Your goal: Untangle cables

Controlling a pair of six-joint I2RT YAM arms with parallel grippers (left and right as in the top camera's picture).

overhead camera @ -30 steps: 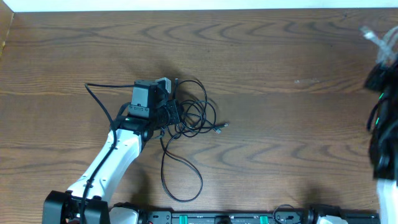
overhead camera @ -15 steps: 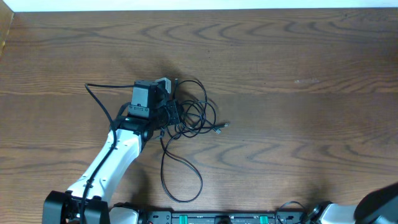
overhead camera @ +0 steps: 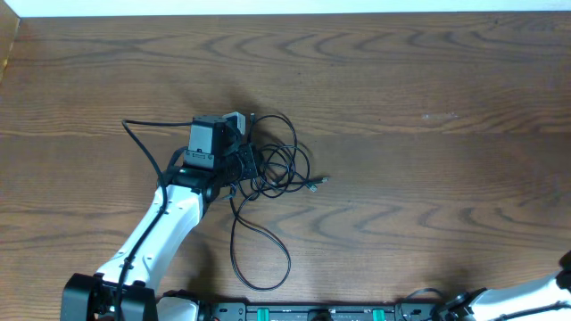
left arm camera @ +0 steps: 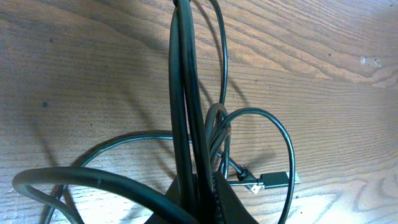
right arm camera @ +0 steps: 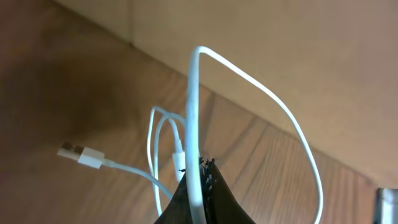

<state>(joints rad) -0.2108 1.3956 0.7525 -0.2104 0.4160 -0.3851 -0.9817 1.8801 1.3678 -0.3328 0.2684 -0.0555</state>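
Note:
A tangle of thin black cables (overhead camera: 278, 165) lies left of the table's middle, with one long loop (overhead camera: 260, 259) trailing toward the front edge and a small connector (overhead camera: 314, 185) at its right. My left gripper (overhead camera: 239, 160) sits at the tangle's left side. In the left wrist view it (left arm camera: 199, 190) is shut on two black strands (left arm camera: 183, 93) that rise from its jaws, with a black plug (left arm camera: 273, 180) lying just beyond. My right gripper (right arm camera: 198, 180) is shut on a white cable (right arm camera: 194, 118), whose white plug (right arm camera: 81, 155) hangs to the left. The right gripper is outside the overhead view.
The left arm's own thicker black cord (overhead camera: 143, 147) loops out to the left of the tangle. A black rail (overhead camera: 312, 312) runs along the table's front edge. Part of the right arm (overhead camera: 535, 299) shows in the front right corner. Behind the white cable is a tan wall (right arm camera: 280, 50).
The right arm, at the right edge a second ago, has swung out of the overhead view; only a piece shows at the front right corner. The left arm and black tangle have not moved.

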